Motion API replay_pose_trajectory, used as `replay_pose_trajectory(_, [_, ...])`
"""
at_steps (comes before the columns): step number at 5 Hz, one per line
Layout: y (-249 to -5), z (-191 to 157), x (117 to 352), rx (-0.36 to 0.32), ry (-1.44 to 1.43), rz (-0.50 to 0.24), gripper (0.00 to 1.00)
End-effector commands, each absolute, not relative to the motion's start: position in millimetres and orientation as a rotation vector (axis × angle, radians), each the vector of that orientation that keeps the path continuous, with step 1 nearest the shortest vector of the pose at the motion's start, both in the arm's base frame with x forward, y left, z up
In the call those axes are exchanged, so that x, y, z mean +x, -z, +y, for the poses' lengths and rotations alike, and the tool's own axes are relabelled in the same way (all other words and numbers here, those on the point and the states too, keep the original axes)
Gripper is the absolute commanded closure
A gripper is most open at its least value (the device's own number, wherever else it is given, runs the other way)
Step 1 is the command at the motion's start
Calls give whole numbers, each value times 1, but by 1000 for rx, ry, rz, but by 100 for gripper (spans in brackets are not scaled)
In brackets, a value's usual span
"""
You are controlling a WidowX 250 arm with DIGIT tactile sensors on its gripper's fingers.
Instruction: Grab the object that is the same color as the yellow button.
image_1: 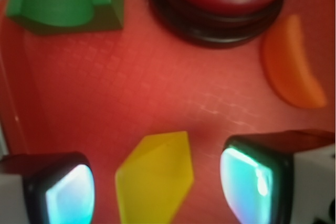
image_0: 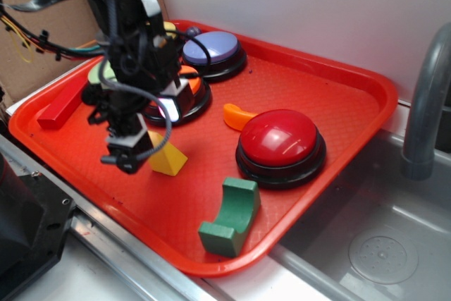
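We see the wedge on the tray, between the pincer fingers. Beyond it sit the arch block and a big button.

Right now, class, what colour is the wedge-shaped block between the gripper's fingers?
Yellow. The wedge block shows best in the wrist view, sitting between the open fingers.

The arm reaches down from the upper left, its gripper pointing at the bench; in the wrist view the jaws stand spread apart, nothing pressed against either fingertip
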State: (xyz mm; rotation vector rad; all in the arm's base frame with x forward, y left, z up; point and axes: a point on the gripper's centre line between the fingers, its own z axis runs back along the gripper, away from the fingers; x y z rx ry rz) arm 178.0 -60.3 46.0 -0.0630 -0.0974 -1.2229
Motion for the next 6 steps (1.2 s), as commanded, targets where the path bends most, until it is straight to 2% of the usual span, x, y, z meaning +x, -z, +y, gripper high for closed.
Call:
replay_pose_trajectory(1, [-36, -58, 182, -29, 1233, -97, 100])
replay_pose_trajectory(3, [-44, -56, 184, -26, 1208, -119, 100])
replay_pose_trajectory(4, [-53, -53, 189, -52, 1156, -99, 100])
replay_pose_trajectory(5, [-76, -51, 193, -74, 960, -85, 100])
replay_pose_trajectory(6, [-106, -53, 194, -56, 710, -55, 100])
